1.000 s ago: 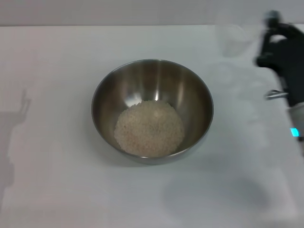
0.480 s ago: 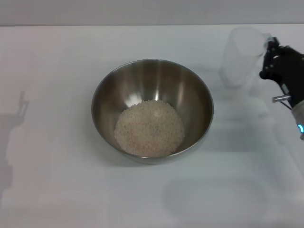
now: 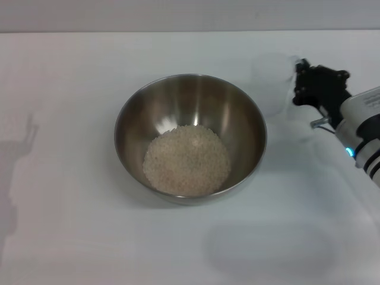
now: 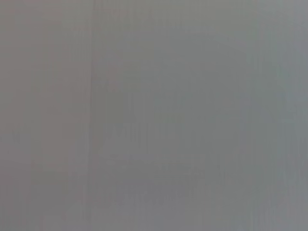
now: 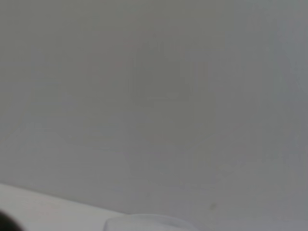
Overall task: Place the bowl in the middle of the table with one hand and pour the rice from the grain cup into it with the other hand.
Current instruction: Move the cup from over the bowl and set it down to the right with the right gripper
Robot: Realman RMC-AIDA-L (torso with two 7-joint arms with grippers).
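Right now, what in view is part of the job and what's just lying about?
Job:
bowl, mid-table
rice, heaped in the bowl
grain cup, beside the bowl on its right
right gripper, at the cup
table

Lying about:
nothing else visible

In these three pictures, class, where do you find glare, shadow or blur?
Head view: bright glare streaks inside the bowl; a faint shadow on the table at its left edge; the grain cup at the right gripper looks smeared. Both wrist views: mostly grey, nothing sharp.
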